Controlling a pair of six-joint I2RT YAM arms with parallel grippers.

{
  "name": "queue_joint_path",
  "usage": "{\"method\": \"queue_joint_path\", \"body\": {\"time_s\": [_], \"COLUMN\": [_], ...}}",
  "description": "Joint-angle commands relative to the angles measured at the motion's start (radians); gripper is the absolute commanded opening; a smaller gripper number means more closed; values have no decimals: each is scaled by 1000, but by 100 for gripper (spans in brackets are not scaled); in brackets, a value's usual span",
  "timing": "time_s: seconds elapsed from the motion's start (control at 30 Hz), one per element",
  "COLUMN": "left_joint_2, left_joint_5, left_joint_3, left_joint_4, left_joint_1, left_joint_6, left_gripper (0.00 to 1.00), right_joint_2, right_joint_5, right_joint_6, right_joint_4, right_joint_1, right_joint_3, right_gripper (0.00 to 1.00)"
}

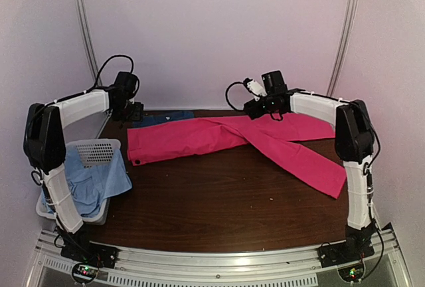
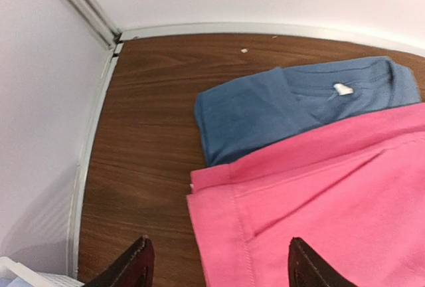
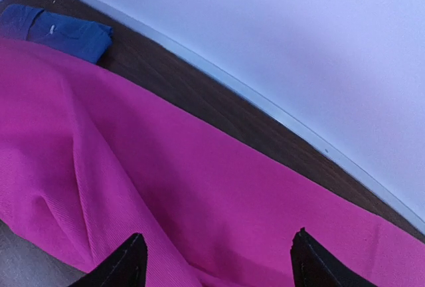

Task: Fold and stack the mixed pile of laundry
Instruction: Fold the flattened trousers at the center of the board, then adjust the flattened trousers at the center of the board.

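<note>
The brown wooden table [image 1: 219, 214] carries most of the work. The bright magenta-pink garment [image 1: 199, 137] lies spread across its far half, with one long part running toward the near right side. It is flat but not straight, and not yet folded. The pale light-blue cloth [image 1: 99, 181] hangs out of the white slotted plastic basket [image 1: 99, 149] at the left edge, unfolded. The dark blue T-shirt [image 1: 163, 119] lies folded at the far left, and its near edge is covered by the pink hem. This overlap is the main risk, I think: if the left gripper [image 2: 219, 247] pinches the pink hem here, it may also catch the blue fold and pull it open. This gripper hangs above the hem with its jaws apart and nothing between them. The right gripper [image 3: 219, 237] hangs over the pink cloth near the back wall, also spread wide and empty. The wrinkles below it could give a crooked fold. The left arm stands close beside the basket, so reaching the light-blue cloth may be awkward.
</note>
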Motion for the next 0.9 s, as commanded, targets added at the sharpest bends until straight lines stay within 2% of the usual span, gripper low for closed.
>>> {"method": "queue_joint_path", "body": {"time_s": [0.0, 0.1, 0.3, 0.43, 0.57, 0.77, 0.87], "left_joint_2": [-99, -137, -136, -127, -114, -121, -141], "left_joint_5": [159, 217, 236, 211, 164, 192, 115], "left_joint_3": [-91, -187, -228, -234, -238, -291, -330], "left_joint_4": [43, 96, 103, 83, 17, 17, 13], "left_joint_1": [-33, -46, -81, -101, -101, -103, -102], "left_joint_6": [-31, -60, -53, -40, -103, -172, -210], "left_gripper": [68, 68, 67, 67, 66, 65, 66], "right_joint_2": [-139, -134, -62, 26, 68, 95, 87], "right_joint_5": [-76, -79, -88, -73, -76, -48, -56], "right_joint_6": [121, 168, 186, 172, 179, 169, 174], "right_joint_4": [21, -21, -38, -103, -149, -266, -335], "right_joint_1": [-143, -241, -333, -339, -339, -338, -338], "right_joint_3": [-126, -164, -170, -104, -101, -108, -130], "right_gripper": [72, 67, 58, 54, 53, 51, 48]}}
